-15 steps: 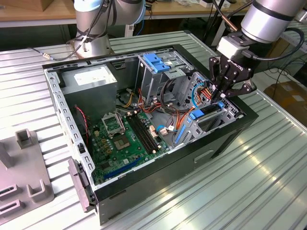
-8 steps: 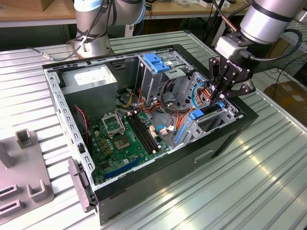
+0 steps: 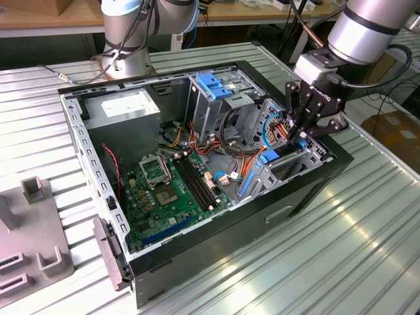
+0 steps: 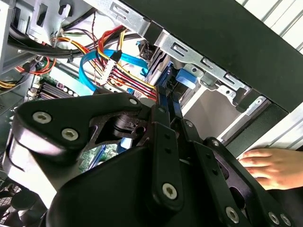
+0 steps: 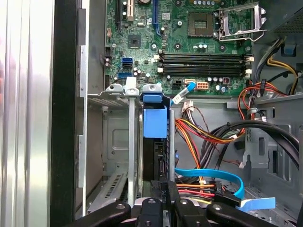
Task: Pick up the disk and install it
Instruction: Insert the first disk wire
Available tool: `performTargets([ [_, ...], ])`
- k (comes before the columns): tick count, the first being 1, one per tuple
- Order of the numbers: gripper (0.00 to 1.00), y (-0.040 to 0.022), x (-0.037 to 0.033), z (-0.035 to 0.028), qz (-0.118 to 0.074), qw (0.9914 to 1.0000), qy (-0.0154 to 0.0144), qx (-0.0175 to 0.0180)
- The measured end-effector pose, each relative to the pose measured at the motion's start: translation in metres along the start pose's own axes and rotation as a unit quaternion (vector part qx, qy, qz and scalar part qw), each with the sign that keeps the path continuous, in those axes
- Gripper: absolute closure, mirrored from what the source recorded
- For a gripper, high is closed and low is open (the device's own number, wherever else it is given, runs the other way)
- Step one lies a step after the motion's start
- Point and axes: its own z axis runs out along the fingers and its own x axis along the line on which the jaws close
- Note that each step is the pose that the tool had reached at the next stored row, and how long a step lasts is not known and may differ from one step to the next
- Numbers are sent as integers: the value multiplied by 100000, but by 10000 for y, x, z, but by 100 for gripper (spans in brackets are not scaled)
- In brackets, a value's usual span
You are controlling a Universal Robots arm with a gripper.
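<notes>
The disk (image 5: pixel 155 122), a dark drive in a bright blue carrier, stands on edge in a slot of the metal drive bay (image 5: pixel 116 142) at the corner of the open computer case (image 3: pixel 216 230). My gripper (image 3: pixel 302 134) hangs over that bay at the exterior view's right. In both wrist views its black fingers (image 5: pixel 161 194) sit close together on the disk's near edge, and a strip of the blue carrier (image 4: pixel 163 94) runs between them. The gripper (image 4: pixel 168 111) looks shut on the disk. The lower part of the disk is hidden inside the bay.
Red, yellow and orange wires and a blue flat cable (image 5: pixel 213 177) crowd the space beside the bay. The green motherboard (image 3: pixel 170 187) lies on the case floor. A blue bracket (image 3: pixel 213 85) tops the tall drive cage. A person's hand (image 4: pixel 274 165) rests outside the case wall. A grey fixture (image 3: pixel 33 249) stands at the exterior view's left.
</notes>
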Motion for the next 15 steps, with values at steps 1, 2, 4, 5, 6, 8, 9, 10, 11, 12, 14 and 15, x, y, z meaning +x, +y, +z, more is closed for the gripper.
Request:
performTargets([
  [1,84,6,1,3,29,100000,-7,0],
  [2,84,11,1,5,62,100000,-14,0],
  [4,84,16,1,8,100,100000,-22,0],
  [5,84,17,0,10,122,100000,-10,-2],
  [6,84,18,0,13,147,100000,0,1],
  [8,84,17,0,25,159,100000,-3,-1],
  [9,84,17,0,29,159,100000,-9,0],
  [10,84,17,0,35,159,100000,-17,-2],
  [11,84,17,0,43,158,100000,-15,-1],
  [12,84,16,0,62,157,100000,-21,-7],
  [14,84,16,0,76,163,100000,17,-25],
  [15,84,16,0,76,164,100000,16,-28],
])
